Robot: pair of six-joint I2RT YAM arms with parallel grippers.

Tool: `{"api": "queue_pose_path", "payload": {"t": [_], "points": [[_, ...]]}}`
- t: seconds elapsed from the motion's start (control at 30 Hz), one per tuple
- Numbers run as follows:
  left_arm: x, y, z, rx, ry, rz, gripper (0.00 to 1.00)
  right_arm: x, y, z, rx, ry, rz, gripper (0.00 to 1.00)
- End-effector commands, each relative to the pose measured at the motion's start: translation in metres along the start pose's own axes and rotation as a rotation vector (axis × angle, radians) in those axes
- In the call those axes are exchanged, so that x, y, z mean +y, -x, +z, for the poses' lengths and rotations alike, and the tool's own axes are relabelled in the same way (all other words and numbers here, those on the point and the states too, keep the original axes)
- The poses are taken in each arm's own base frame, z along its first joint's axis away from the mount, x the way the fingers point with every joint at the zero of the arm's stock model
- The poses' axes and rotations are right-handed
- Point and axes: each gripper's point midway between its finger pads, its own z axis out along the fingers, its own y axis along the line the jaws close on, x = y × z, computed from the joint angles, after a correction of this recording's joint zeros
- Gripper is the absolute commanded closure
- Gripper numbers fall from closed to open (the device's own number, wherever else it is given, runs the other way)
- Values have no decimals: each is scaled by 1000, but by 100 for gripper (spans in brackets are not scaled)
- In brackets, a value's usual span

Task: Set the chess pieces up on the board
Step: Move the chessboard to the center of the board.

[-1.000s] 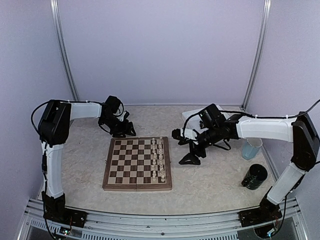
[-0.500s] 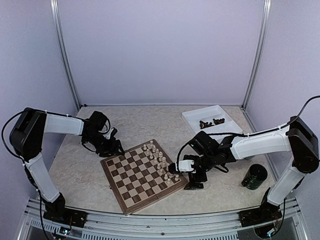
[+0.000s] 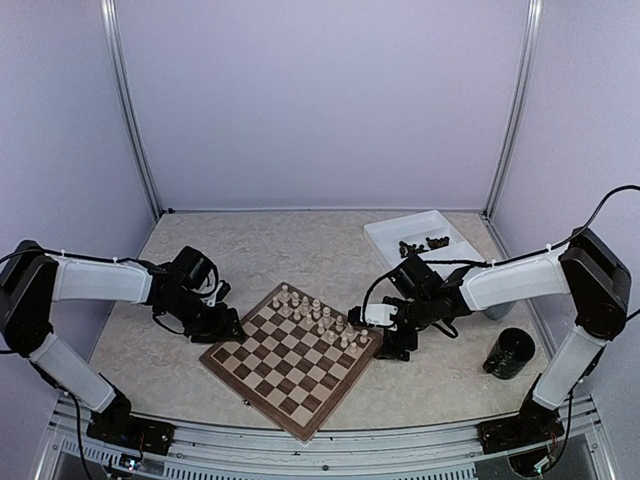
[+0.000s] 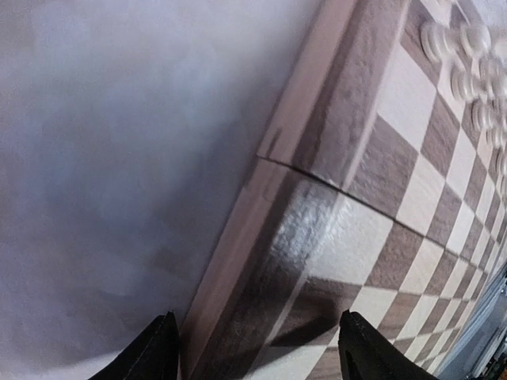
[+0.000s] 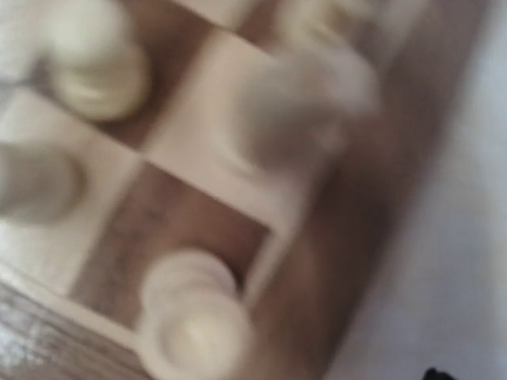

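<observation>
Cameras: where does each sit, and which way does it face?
Top external: high behind the arm bases, looking down at the board, white tray, left claw and right claw; both arms show.
Left wrist: low over the board's side rim; its two dark fingertips show, spread apart.
Right wrist: very close above cream pieces by the board's edge, blurred; almost none of its claw shows.
Shared: all three see the board and cream pieces.

Square wooden checkered chessboard [image 3: 290, 362] is lying mid-way on speckled beige table [image 3: 250, 250], turned cornerwise. Pale cream chess pieces [image 3: 318, 315] are standing in 2 rows along its rear-R edge. White rectangular tray [image 3: 385, 232] is sitting behind, far R, w/ dark chess pieces [image 3: 420, 245] lying in it. Black cylindrical cup [image 3: 510, 352] is standing R of board, well apart.
</observation>
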Motion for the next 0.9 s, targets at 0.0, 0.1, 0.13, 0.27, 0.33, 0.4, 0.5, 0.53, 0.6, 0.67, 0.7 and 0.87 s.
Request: {"api": "queue_pose_path", "payload": {"t": [0.0,0.1,0.13,0.27,0.33,0.4,0.5,0.53,0.6,0.67,0.7,0.87], "points": [[-6,-24,-16,13,38,1,31,-42,7,4,-30,-73,64,8],[-24,-30,-27,11,3,10,31,-49,9,11,-34,-72,67,8],[-25,-35,-29,24,5,0,31,-51,10,13,-35,-69,68,8],[-22,-58,-33,80,31,-24,31,-56,14,27,-32,-56,79,8],[-23,-67,-38,93,31,-26,31,-60,18,30,-42,-56,88,8],[-20,-74,-42,99,33,-32,31,-65,24,32,-60,-61,97,7],[-17,-81,-49,96,34,-40,31,-74,34,36,-81,-70,112,7],[-17,-83,-51,97,35,-41,31,-80,39,37,-88,-81,117,7],[-15,-87,-56,105,45,-48,31,-90,44,41,-97,-95,133,6],[-18,-84,-65,91,51,-42,31,-101,46,44,-105,-96,157,6],[-21,-78,-71,72,50,-31,31,-107,47,45,-110,-93,172,6],[-50,-14,-111,-139,72,87,31,-132,50,29,-141,-81,223,6]]}}
